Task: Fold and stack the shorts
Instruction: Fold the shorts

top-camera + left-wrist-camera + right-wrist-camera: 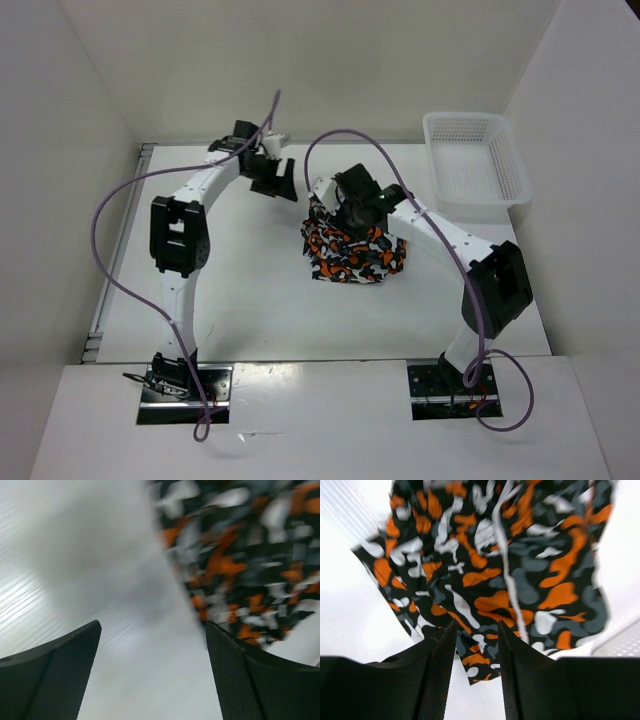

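Observation:
The shorts (352, 252), with an orange, grey, white and black blotch print, lie bunched in the middle of the table. My right gripper (347, 213) hovers over their far edge. In the right wrist view its fingers (478, 625) stand a little apart, with a corner of the shorts (490, 580) and bare table showing between them; nothing is pinched. A white drawstring (506, 575) runs down the fabric. My left gripper (277, 178) is wide open and empty, above the table just left of the shorts. In the blurred left wrist view (151, 625) the shorts (245, 555) fill the upper right.
A white plastic mesh basket (466, 118) stands at the back right, by the right wall. White walls close in the table on the left, back and right. Purple cables loop over both arms.

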### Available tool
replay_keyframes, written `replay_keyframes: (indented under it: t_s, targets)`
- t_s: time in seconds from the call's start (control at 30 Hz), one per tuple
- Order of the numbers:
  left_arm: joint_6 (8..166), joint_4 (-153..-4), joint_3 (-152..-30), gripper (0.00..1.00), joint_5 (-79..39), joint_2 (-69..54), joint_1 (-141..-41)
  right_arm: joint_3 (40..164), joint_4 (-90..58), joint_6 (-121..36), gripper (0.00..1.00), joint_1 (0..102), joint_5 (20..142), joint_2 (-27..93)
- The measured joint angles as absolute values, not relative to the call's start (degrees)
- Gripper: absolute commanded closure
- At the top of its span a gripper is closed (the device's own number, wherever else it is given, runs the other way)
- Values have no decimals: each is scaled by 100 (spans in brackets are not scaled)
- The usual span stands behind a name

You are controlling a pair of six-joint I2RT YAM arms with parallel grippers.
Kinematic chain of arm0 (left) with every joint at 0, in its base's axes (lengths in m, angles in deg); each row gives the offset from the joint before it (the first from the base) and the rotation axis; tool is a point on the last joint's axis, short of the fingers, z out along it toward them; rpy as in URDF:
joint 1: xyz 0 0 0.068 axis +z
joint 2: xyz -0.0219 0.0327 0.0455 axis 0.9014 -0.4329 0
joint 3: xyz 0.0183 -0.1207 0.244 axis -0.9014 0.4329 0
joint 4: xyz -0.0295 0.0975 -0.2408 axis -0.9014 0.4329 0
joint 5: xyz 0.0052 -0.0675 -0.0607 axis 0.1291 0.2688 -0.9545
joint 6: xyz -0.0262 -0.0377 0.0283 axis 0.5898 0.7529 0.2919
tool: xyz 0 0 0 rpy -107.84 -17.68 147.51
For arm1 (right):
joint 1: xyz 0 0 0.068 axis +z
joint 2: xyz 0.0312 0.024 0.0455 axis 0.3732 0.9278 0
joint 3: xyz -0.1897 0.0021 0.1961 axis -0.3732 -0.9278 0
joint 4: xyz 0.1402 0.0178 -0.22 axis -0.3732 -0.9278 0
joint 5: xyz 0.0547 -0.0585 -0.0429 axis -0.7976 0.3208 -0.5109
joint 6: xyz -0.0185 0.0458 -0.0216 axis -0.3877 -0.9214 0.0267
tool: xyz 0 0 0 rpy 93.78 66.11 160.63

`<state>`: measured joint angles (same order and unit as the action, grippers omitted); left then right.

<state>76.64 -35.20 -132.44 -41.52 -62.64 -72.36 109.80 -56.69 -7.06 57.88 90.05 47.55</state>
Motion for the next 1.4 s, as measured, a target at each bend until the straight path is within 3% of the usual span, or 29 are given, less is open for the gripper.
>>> replay_keyframes:
  t_s: [0.1, 0.23, 0.5, 0.93, 1.2, 1.27, 1.33, 1.37, 1.4]
  targets:
    - [7662, -3539, -13548, 7, -4135, -6244, -7955, 10322, -5293, -590, 56, 5792, 9083, 4755]
    - [7638, -3489, -13537, 15, -4185, -6246, -8632, 10030, -5124, -450, 55, 5820, 9022, 4755]
    - [7555, -3391, -12392, 29, -4384, -6222, -8062, 9953, -4348, -398, 49, 6144, 8692, 4784]
    - [7551, -3448, -11970, 31, -5061, -6200, -8134, 9929, -3946, -405, 46, 6190, 8454, 5435]
    - [7560, -3513, -11780, 43, -5247, -6200, -8154, 9710, -3852, -400, 46, 6190, 8603, 5547]
    - [7557, -3520, -11751, 47, -5267, -6200, -8154, 9619, -3771, -400, 50, 6190, 8747, 5588]
    - [7560, -3524, -11736, 50, -5269, -6200, -8154, 9536, -3730, -391, 62, 6190, 8891, 5614]
    - [7557, -3524, -11725, 53, -5273, -6200, -8154, 9527, -3706, -391, 70, 6190, 8948, 5649]
    - [7560, -3522, -11725, 55, -5284, -6200, -8154, 9525, -3660, -396, 87, 6190, 9003, 5689]
